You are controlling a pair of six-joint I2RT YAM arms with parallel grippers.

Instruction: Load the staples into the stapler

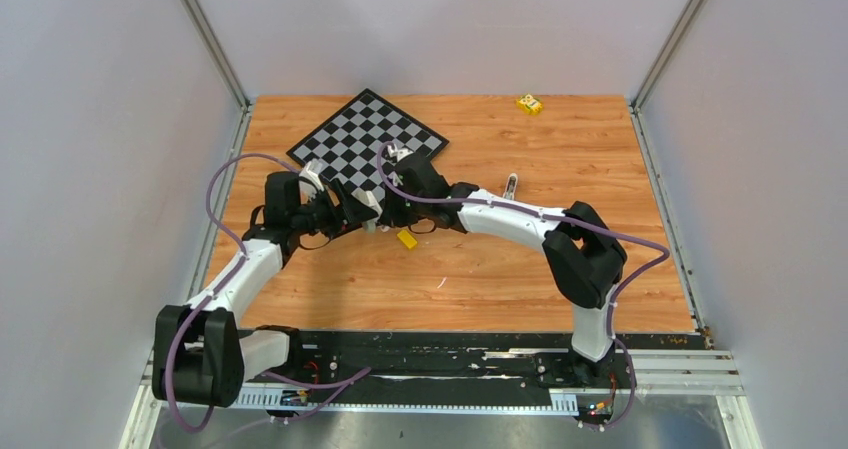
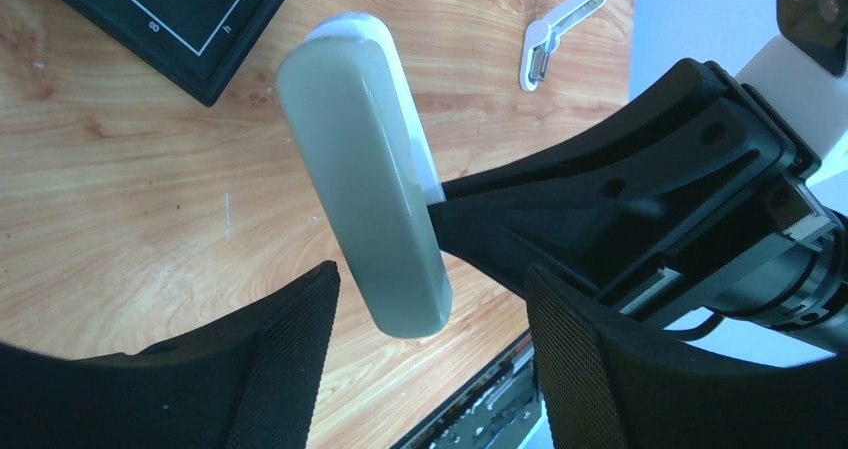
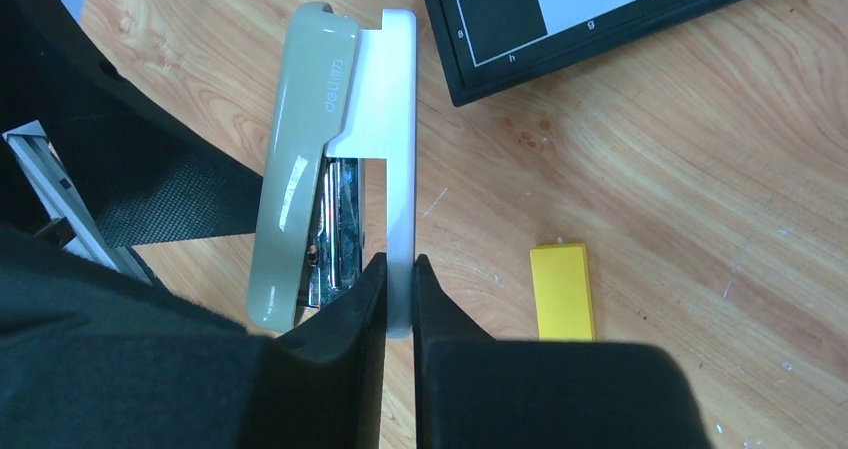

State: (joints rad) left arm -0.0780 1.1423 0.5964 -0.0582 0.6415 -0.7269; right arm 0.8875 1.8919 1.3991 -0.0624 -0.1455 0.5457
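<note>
R gripper [image 3: 398, 266] fingers nearest lens: I read them pinched shut on the white base edge of the stapler [image 3: 300, 169], mid-table. L gripper [image 2: 430, 284] spread wide, fingers flanking its grey top, gap each side. Far end just short of the chessboard [image 3: 600, 29] corner. R side: yellow block [image 3: 562, 291] near, apart, bare wood between.

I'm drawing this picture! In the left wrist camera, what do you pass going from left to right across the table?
First the chessboard → stapler → small white piece.
</note>
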